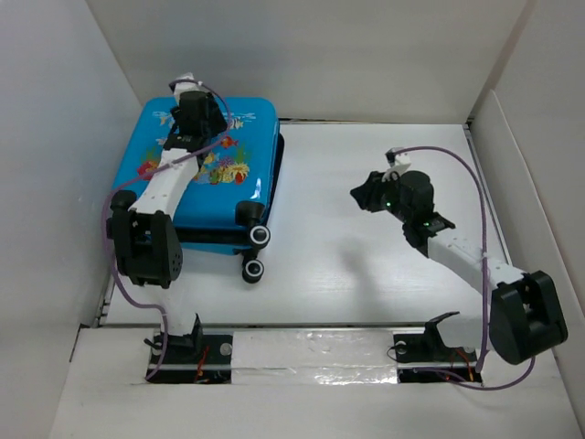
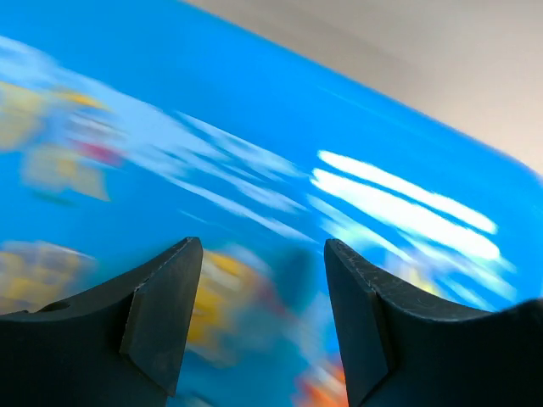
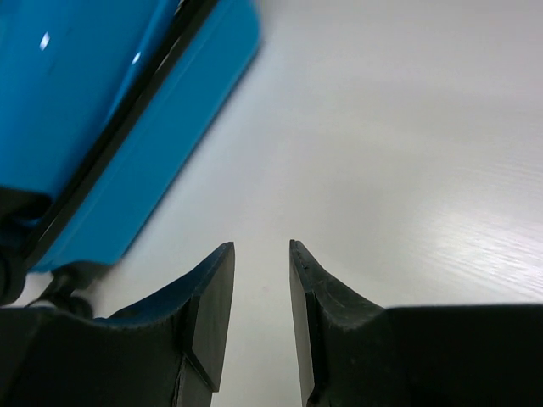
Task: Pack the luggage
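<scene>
Two claws, neither holding anything | left claw (image 2: 263,288) parted, just over small bright-blue hard-shell fish-print suitcase (image 1: 254,160) lying shut, far-left on white worktop (image 1: 366,265) | right claw (image 3: 261,288) narrowly parted, well right of it | likely near done; zip state hidden.

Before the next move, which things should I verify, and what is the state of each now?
1. Luggage lid open for packing: not ok, it lies flat on the table and looks shut.
2. Zipper undone: cannot tell.
3. Left claw open and empty: ok, it is over the printed lid.
4. Left claw touching the lid: cannot tell, the wrist view is blurred.
5. Right claw empty: ok, jaws a little apart, over the table beside the luggage.
6. Right arm away from the luggage: ok, seen from above.
</scene>
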You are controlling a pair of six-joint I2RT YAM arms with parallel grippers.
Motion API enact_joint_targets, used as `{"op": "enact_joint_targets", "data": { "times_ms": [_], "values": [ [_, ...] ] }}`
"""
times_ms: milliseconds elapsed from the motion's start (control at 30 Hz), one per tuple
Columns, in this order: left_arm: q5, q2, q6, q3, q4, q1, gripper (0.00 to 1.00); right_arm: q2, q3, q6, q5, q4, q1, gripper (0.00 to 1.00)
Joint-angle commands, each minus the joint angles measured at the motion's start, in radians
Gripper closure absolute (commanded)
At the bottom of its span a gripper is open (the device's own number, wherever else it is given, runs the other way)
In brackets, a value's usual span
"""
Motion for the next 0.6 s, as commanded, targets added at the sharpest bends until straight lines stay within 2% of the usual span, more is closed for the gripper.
{"op": "enact_joint_targets", "data": {
  "times_ms": [0,100,167,300,333,367,400,500,567],
  "values": [
    [0.266,0.010,-0.084,-0.150,-0.194,-0.053,0.43,-0.083,-0.012,0.004,-0.017,0.012,-0.074,0.61],
    [0.177,-0.091,-0.071,-0.124,-0.208,-0.066,0.43,-0.108,-0.025,0.007,-0.030,0.019,-0.084,0.61],
    [0.145,-0.157,-0.084,-0.089,-0.201,-0.037,0.43,-0.109,-0.026,0.009,-0.069,0.033,-0.084,0.61],
    [0.056,-0.136,-0.072,0.117,-0.282,0.058,0.44,-0.103,-0.026,0.009,-0.078,0.041,-0.074,0.61],
    [-0.025,-0.114,-0.061,0.152,-0.311,0.077,0.45,-0.103,-0.026,0.009,-0.081,0.045,-0.074,0.60],
    [-0.073,-0.067,-0.045,0.184,-0.376,0.112,0.44,-0.102,-0.026,0.006,-0.084,0.047,-0.062,0.55],
    [-0.104,-0.044,-0.042,0.225,-0.403,0.133,0.44,-0.096,-0.017,0.006,-0.086,0.045,-0.042,0.45],
    [-0.159,-0.013,-0.060,0.214,-0.437,0.234,0.44,-0.050,0.021,-0.004,-0.095,0.027,0.017,0.26],
    [-0.135,-0.036,-0.061,0.146,-0.380,0.293,0.43,-0.008,0.047,-0.004,-0.110,0.018,0.100,0.21]
  ]
}}
